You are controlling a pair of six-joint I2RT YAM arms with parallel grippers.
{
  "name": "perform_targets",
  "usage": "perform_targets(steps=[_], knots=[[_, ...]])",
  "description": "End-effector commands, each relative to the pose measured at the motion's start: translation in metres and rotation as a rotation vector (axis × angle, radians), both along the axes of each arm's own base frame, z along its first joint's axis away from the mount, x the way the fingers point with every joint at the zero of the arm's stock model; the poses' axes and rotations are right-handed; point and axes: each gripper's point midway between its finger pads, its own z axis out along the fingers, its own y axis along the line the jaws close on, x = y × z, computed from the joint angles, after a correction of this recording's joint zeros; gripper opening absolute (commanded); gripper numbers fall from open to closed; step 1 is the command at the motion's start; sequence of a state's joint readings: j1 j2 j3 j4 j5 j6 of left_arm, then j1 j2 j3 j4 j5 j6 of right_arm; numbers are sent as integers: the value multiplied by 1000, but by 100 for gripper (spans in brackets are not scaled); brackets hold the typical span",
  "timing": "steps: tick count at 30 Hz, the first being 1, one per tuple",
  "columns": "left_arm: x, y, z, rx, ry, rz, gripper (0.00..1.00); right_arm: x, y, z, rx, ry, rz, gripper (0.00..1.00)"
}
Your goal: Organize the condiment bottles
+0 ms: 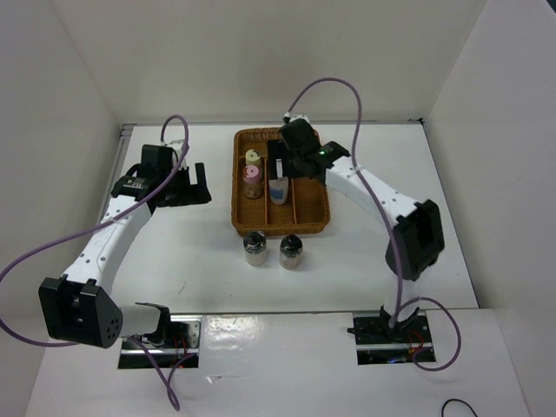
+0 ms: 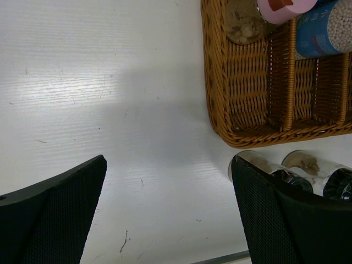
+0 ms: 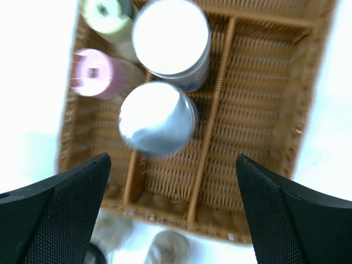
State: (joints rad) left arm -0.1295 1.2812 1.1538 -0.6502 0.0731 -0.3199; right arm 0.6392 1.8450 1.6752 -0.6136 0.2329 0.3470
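Six shaker jars: yellow-capped jar (image 1: 252, 156) & pink-capped jar (image 1: 251, 174) in wicker tray (image 1: 278, 231) left compartment; two grey-capped jars (image 3: 170, 36) (image 3: 157, 117), blue labels, txt unreadable, in middle. Two black-capped jars (image 1: 254, 246) (image 1: 290, 250) on table (image 1: 191, 243) just in front. Right pincer (image 3: 171, 159) apart above tray; left pincer (image 2: 168, 160) apart over table.

Both black-capped jars (image 3: 168, 247) are blurred and cut off by the right wrist view's lower edge.

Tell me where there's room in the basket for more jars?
In the brown wicker divided tray, the right-hand strip is bare, and so are the near ends of the other two. Their far ends are crowded: yellow-capped jar, pink-capped jar, two grey-capped blue-labelled jars.
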Motion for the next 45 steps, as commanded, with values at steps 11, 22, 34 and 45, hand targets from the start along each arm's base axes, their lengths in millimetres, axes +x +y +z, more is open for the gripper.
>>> perform_targets(steps=[11,22,34,45], knots=[[5,-6,19,-40,-55,-23,100,-105,-33,46,157,-72,63,98],[-1,-10,17,-55,-44,-38,100,-167,-18,-8,108,47,106,83],[-4,-9,12,-47,-27,-44,100,-184,-8,-38,-13,119,89,67],[-5,-9,9,-46,-18,-44,100,-178,-7,-33,-18,94,71,56]])
